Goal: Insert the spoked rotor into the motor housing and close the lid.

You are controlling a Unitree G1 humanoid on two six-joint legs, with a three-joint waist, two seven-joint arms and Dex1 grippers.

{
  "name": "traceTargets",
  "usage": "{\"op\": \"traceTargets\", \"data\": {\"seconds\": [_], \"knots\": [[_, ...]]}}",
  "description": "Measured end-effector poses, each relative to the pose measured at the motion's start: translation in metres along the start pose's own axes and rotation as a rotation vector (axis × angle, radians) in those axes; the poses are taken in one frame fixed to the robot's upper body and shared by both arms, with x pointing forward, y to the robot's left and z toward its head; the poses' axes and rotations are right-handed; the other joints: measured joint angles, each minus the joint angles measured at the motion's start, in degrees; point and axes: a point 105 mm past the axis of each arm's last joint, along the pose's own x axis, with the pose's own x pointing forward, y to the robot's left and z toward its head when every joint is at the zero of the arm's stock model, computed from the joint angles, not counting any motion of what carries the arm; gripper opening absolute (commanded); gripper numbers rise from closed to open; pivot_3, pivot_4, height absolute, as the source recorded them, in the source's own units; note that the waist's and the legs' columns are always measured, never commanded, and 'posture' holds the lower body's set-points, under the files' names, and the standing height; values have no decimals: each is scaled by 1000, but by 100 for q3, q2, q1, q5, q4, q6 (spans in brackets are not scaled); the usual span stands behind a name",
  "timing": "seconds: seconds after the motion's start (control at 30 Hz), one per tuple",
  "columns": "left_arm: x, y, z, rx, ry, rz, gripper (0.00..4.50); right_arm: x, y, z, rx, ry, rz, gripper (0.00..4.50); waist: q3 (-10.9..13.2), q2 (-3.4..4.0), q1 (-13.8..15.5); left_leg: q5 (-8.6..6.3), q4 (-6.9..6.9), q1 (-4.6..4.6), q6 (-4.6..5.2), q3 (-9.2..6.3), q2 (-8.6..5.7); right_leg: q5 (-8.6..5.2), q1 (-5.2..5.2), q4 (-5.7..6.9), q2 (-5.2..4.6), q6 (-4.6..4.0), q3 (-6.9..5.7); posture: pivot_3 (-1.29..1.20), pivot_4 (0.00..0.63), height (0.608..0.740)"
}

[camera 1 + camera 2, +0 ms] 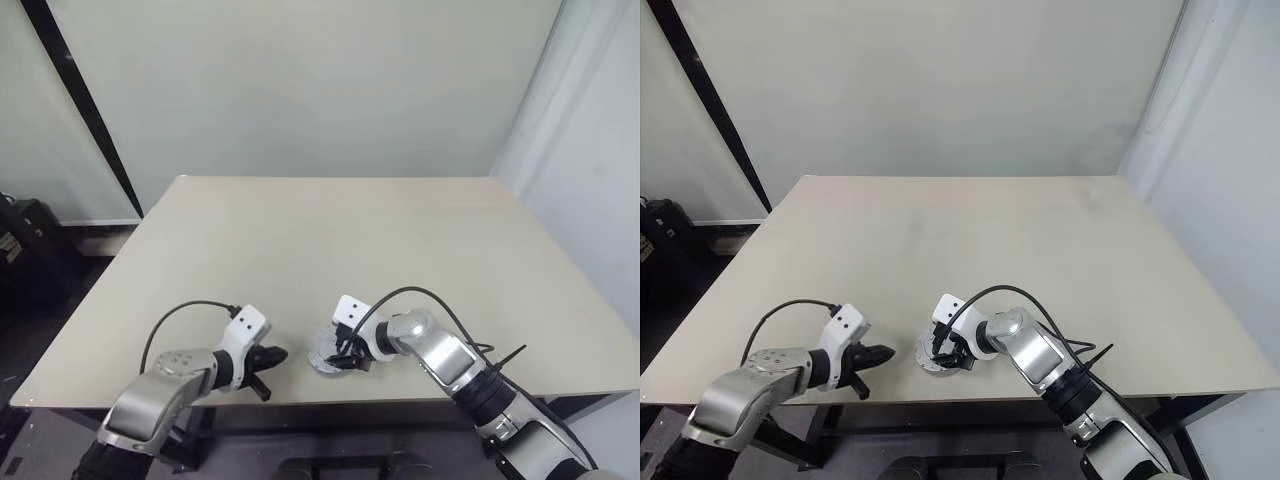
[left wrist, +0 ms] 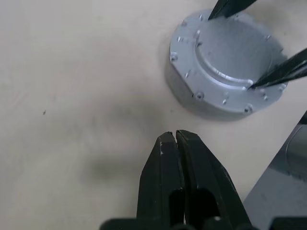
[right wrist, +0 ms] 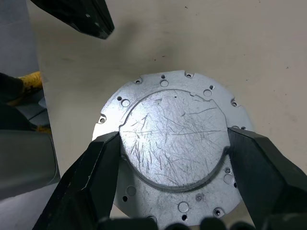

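Observation:
A round silver lid (image 3: 172, 139) with a scratched, raised centre and a rim of small holes lies flat on the motor housing (image 2: 189, 93), of which only the grey side wall shows. The spoked rotor is hidden. My right gripper (image 1: 345, 356) reaches over it from the right, one fingertip against each side of the lid's raised centre. My left gripper (image 2: 172, 136) is shut and empty, hovering just above the table a short way left of the housing. Its black fingers (image 3: 81, 17) also show in the right wrist view.
The housing sits near the front edge of the beige table (image 1: 300, 250). A pale wall stands behind the table and dark equipment (image 1: 25, 250) sits on the floor to the left. Black cables (image 1: 430, 300) loop over both wrists.

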Motion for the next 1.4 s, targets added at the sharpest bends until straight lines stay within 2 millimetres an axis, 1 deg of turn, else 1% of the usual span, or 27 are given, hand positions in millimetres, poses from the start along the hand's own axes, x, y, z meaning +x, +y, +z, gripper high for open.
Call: {"op": "traceTargets", "data": {"seconds": [0.2, 0.37, 0.63, 0.97, 1.03, 1.07, 1.1, 1.27, 1.33, 1.4], "knots": [[18, -11, 10, 10, -24, -50, 0, 0, -1, 0, -2, 3, 4, 3213, -4, 5, -1, 0, 1, 0, 1, 1, -2, 0, 5, 0, 0, 0, 1, 0, 0, 740], [32, -14, 7, -10, -20, -70, 0, -1, -2, -2, -2, 12, 5, 3213, -6, 7, 1, 1, 0, 0, 1, -3, -4, 0, 7, 1, 1, 1, 0, 0, 0, 740], [42, -15, 6, -3, -20, -81, 0, -2, -4, -6, 8, 33, -8, 3213, -40, 59, 20, 5, 17, 0, 9, -8, -24, -1, 19, -9, -9, 1, 7, 0, 0, 740], [45, -16, 6, 15, -9, -88, 0, -3, -6, -7, 18, 29, -10, 3213, -48, 69, 49, 12, 23, -3, 18, -10, -32, -1, 22, -10, -13, 1, 11, 0, 0, 740], [45, -17, 6, 15, -9, -87, 0, -3, -5, -7, 34, 15, -5, 3959, -48, 69, 56, 12, 22, -4, 19, -11, -32, -1, 19, -10, -13, 1, 10, 0, 0, 740], [45, -16, 6, 15, -9, -86, 0, -3, -4, -7, 45, 5, 8, 4218, -48, 69, 54, 12, 21, -5, 19, -10, -32, -1, 18, -9, -13, 1, 11, 0, 0, 740], [45, -16, 6, 16, -8, -84, 0, -4, -3, -5, 74, -19, 27, 4448, -48, 69, 51, 13, 21, -5, 19, -10, -31, -1, 17, -9, -12, 1, 10, 0, 0, 740], [45, -15, 6, 15, -6, -80, 0, -11, -2, 26, 174, -179, 70, 4448, -48, 70, 39, 13, 20, -2, 20, -14, -24, 0, 16, -5, -8, 1, 6, 0, 0, 740], [45, -16, 6, 14, -4, -79, 0, -17, -9, 37, 222, -231, 54, 4448, -48, 70, 39, 12, 21, -2, 17, -12, -25, -1, 17, -6, -8, 1, 8, 0, 0, 740], [45, -16, 7, 14, -3, -79, 0, -27, -21, 41, 268, -258, 11, 4448, -49, 68, 38, 9, 22, -3, 13, -11, -25, -1, 19, -10, -10, 1, 9, 0, 0, 740]]}}
